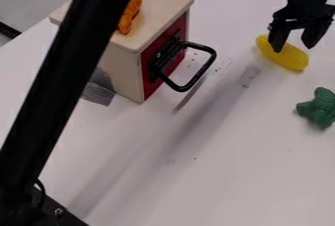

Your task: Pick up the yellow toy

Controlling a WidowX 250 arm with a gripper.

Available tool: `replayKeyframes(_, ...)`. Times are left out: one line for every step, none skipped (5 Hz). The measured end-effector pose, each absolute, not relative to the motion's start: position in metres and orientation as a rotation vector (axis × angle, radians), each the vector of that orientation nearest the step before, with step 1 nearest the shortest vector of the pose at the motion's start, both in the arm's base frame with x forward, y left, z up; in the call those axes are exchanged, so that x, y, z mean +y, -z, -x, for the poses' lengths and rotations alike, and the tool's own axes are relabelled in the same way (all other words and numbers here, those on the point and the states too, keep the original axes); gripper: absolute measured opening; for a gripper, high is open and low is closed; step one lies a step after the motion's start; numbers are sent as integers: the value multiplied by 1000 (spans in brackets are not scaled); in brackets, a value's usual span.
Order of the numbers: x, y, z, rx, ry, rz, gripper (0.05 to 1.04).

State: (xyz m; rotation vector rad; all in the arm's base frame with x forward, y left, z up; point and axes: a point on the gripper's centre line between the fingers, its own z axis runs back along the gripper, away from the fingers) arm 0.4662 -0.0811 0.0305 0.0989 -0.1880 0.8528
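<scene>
Trouble here would most likely start with how the spread gripper lines up with the yellow toy. Its two fingers stand apart and pinch nothing. One fingertip overlaps the middle of the toy in the camera view, while the other is off to the side of it, over bare surface. Whether they are above the toy or already down beside it, I cannot tell.

If the nearer finger is over the toy, lowering straight down could press on its back and roll it, since the body looks rounded. If the grasp closes off-centre, the narrowing end could slip out or swing round. The toy lies at a slant, well in from the surface edge beside the wooden box, so a nudge is unlikely to send it off that edge.

A hard push might instead carry it towards the green toy, which sits near it, on the side away from the box. The black handle juts from the box towards the yellow toy but is well clear of the fingers, so snagging seems a small risk for a straight lift.
</scene>
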Motion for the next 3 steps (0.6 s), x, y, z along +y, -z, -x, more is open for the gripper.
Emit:
replayKeyframes(-75, -15, -471, -148, -884, -112, 1000)
replayKeyframes(-74, -7, -467, -111, -894, -128, 948)
replayKeyframes(-73, -4, -466, -119, -827, -125, 685)
